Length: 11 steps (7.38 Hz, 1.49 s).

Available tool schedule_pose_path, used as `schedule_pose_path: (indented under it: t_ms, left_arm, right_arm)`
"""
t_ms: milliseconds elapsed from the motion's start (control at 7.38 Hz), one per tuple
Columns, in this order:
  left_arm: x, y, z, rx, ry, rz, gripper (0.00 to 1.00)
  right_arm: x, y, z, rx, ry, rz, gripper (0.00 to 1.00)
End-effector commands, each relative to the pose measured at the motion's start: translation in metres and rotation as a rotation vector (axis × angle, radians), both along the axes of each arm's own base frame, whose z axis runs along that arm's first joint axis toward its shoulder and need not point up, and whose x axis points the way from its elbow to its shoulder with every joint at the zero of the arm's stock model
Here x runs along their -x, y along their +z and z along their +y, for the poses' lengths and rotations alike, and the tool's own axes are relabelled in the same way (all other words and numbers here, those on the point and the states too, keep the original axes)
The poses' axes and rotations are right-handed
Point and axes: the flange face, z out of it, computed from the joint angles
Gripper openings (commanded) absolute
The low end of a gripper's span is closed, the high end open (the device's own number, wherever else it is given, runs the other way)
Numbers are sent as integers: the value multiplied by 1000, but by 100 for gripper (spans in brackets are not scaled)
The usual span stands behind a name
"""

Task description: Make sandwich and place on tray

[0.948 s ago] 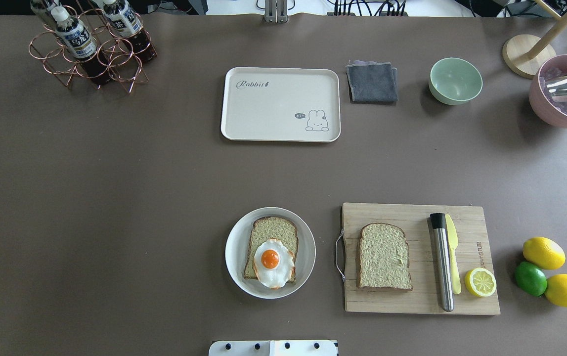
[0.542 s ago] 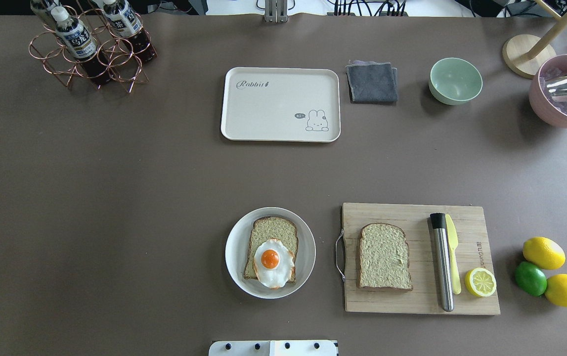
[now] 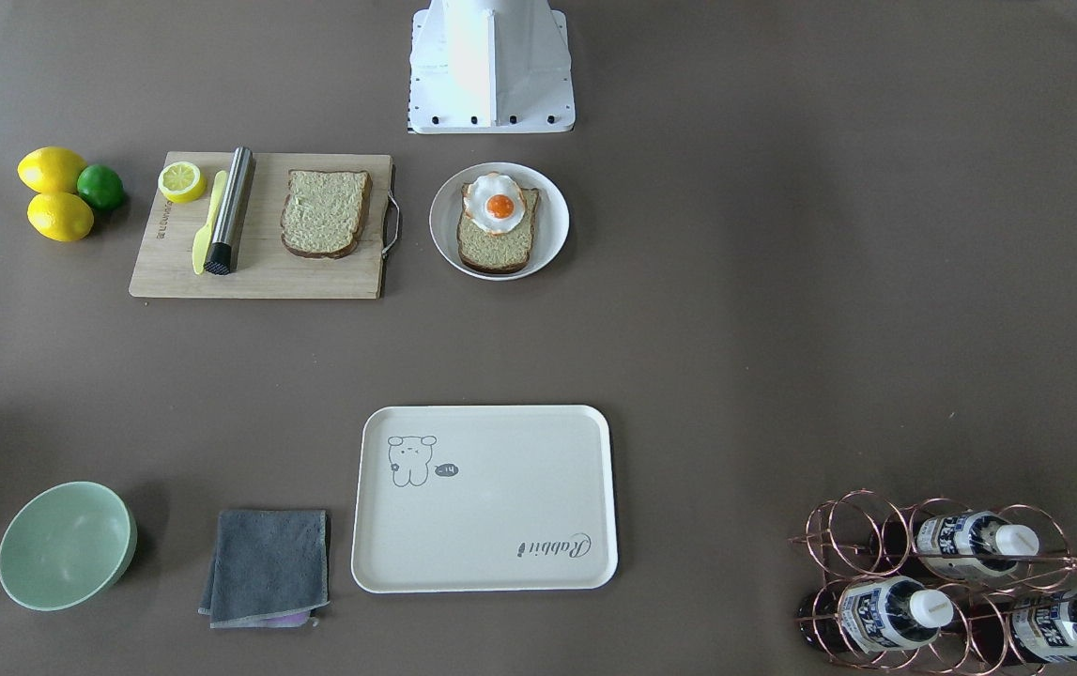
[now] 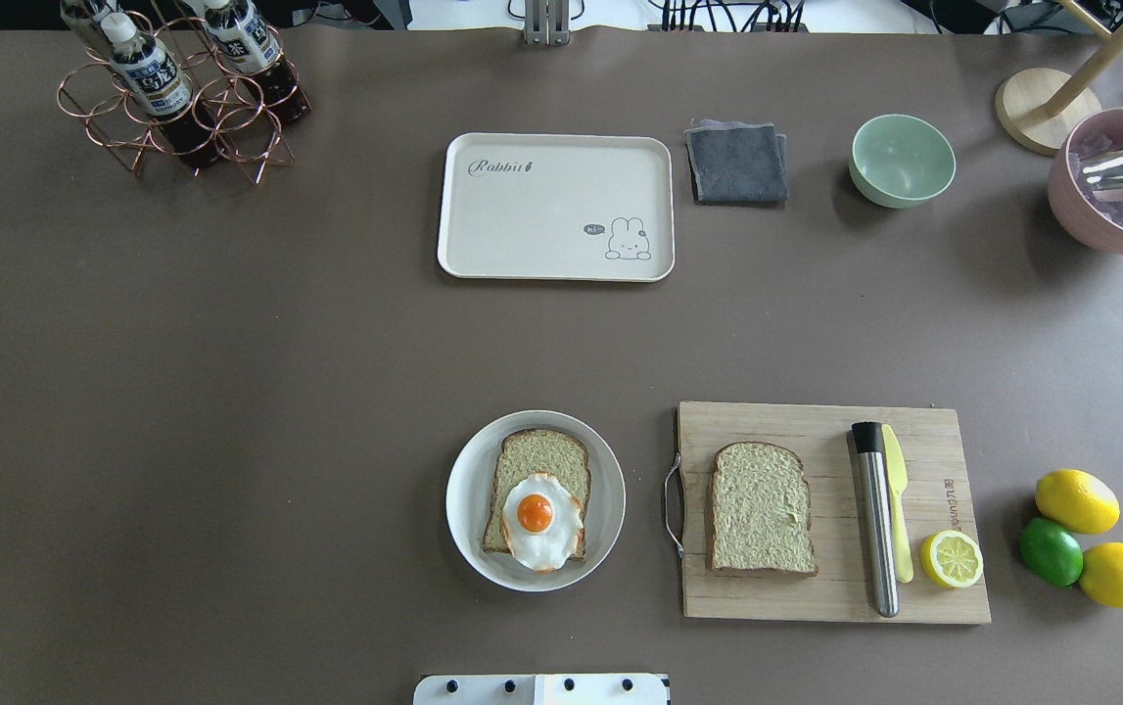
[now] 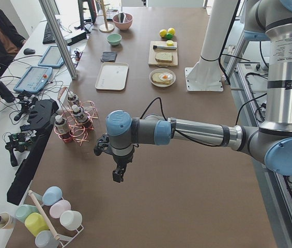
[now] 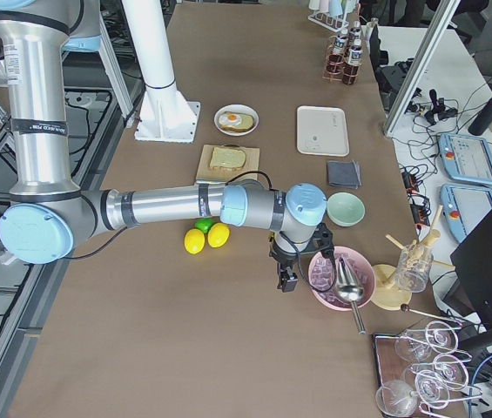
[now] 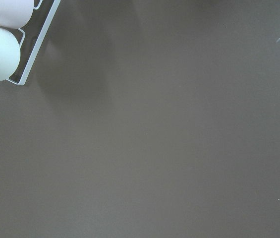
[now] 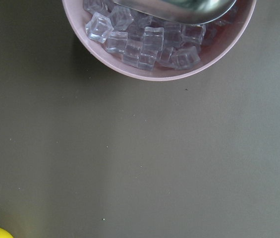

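Since the bare bread slice (image 4: pixel 760 507) lies on the cutting board (image 4: pixel 816 597), toward the right arm (image 6: pixel 167 207), that arm is nearer; whether either arm's jaws are clenched, I cannot tell.

Egg-topped slice (image 4: pixel 541 452) on a plate (image 4: pixel 463 499), second slice (image 4: pixel 760 507) on the board (image 4: pixel 816 431) — cream tray (image 4: pixel 541 220) well apart.

We see the near, right arm (image 6: pixel 167 207) stretched across the brown table (image 6: pixel 185 348). Its right gripper (image 6: pixel 287 280) points down just beside the pink bowl (image 6: pixel 333 304) of ice; whether it is spread or closed we cannot tell. Farther off we find a bare bread slice (image 6: pixel 227 157) on the cutting board (image 6: pixel 226 177), a second slice (image 6: pixel 244 124) under the egg (image 6: pixel 231 117) on the white plate (image 6: pixel 252 115), and the cream tray (image 6: pixel 322 131) near the plate
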Motion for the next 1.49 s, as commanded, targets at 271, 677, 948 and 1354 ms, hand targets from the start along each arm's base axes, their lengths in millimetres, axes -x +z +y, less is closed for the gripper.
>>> schedule_pose_path:
  t_ms: [271,677,948,1354]
  left_arm:
    - [0,-2,-2,-4,0,0,98]
    - [-1,-3,-3,-11,5,0,98]
    - [-1,-9,-8,-19,2,0,98]
    - [-1,-32,-17,-66,2,1,98]
  right_arm:
    - [1,-1,-2,-6,-3,-2,100]
    - [3,-13,-12,-25,-5,-5,100]
    - [5,-18,-14,-35,-9,-9,100]
    - [7,-45,-17,-144,-10,-33,100]
